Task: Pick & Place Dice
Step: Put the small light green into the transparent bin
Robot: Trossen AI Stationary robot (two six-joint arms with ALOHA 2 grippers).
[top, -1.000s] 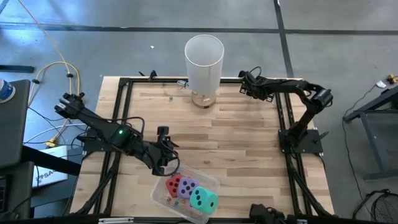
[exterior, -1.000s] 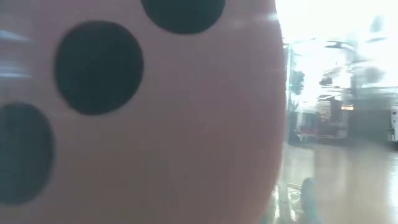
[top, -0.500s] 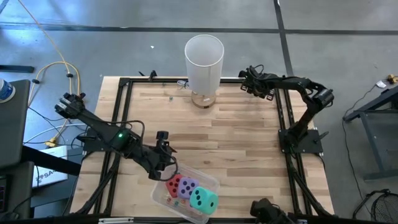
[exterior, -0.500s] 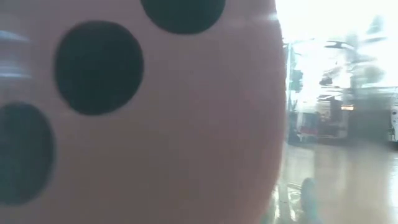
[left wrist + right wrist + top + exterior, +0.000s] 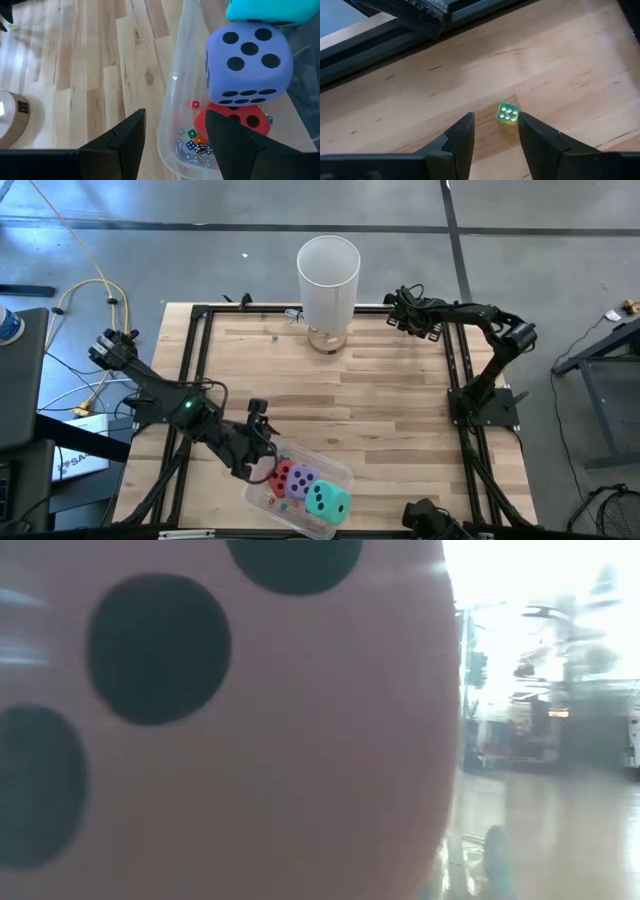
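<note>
The left gripper (image 5: 172, 132) has its two dark fingers spread apart, with nothing between them. It hangs right over the back left corner of the clear plastic tub (image 5: 172, 100), which sits at the front of the wooden table (image 5: 380, 400). One finger is outside the tub wall and the other is over the red die (image 5: 235, 120). The purple die (image 5: 247, 62) lies on top of the red die, and the teal die (image 5: 265, 10) sits just to the right of the purple one. Some tiny coloured dice (image 5: 195, 142) lie at the bottom of the tub. In the low view, a pink die (image 5: 220, 720) fills nearly the whole picture. The big dice look soft and light, like foam, so they should squash a bit and not break. I think the best way to pick one up is to squeeze two flat sides, near the middle. The purple die is on top, so it looks easiest to take first. The right gripper (image 5: 495, 132) is far off at the back right corner of the table, with its fingers spread on either side of a small green die (image 5: 508, 113), not touching it. A tall white cup (image 5: 328, 280) stands at the back edge.
</note>
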